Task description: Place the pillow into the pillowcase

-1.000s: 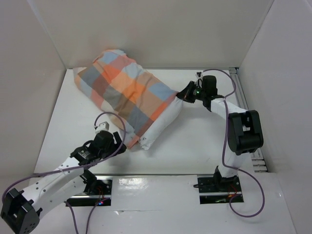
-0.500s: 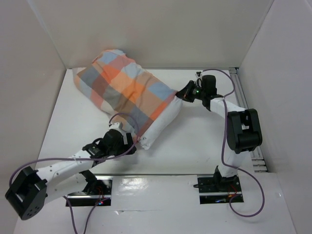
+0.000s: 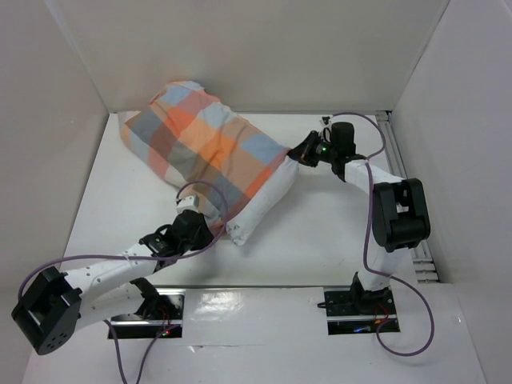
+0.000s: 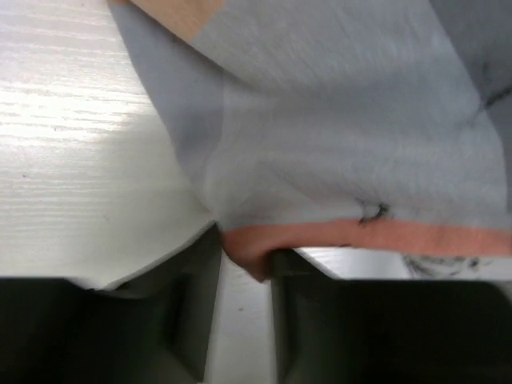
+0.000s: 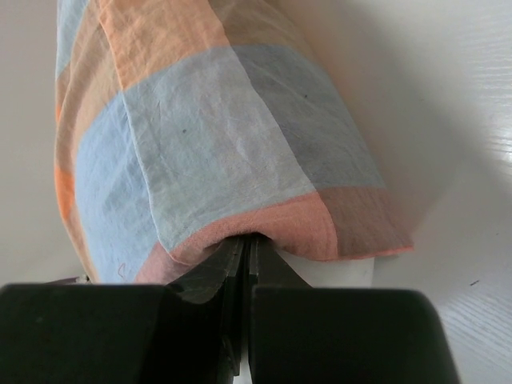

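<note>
One pillow (image 3: 260,210), mostly sheathed in the pillowcase (image 3: 200,144), laid diagonally from the worktop's (image 3: 320,240) far-left corner; hem (image 5: 264,228) pinched by right gripper (image 5: 248,244); left gripper (image 4: 244,256) nearly shut, closing on hem.

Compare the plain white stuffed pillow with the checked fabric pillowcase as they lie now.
The plain white stuffed pillow is one colour; the thin checked fabric pillowcase carries orange, grey, blue and cream squares. The pillow shows only as a white band at the near end; the pillowcase shows along its whole length, covering the rest. Both lie diagonally on the white table.
</note>
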Available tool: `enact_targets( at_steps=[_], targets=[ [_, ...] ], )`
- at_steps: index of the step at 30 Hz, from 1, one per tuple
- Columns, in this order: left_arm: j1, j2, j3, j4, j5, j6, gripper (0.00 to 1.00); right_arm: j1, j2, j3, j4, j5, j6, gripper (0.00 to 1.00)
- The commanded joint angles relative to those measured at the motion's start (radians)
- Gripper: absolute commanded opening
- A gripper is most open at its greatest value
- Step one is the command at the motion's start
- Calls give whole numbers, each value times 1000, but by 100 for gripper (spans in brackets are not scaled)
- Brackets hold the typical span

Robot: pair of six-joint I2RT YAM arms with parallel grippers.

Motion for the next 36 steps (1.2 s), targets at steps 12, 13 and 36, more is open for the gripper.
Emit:
enact_targets(
  at_steps=[12,13,36],
  targets=[
    [11,-305,333,-472,-382,-118,0,326,-165,-173,-65,72,-140,7],
    [24,-305,365,-512,-407,-132,0,360,-191,-173,-150,92,-173,21],
    [98,-215,488,-658,-513,-112,0,720,-481,-535,-65,1016,-295,70]
  ],
)
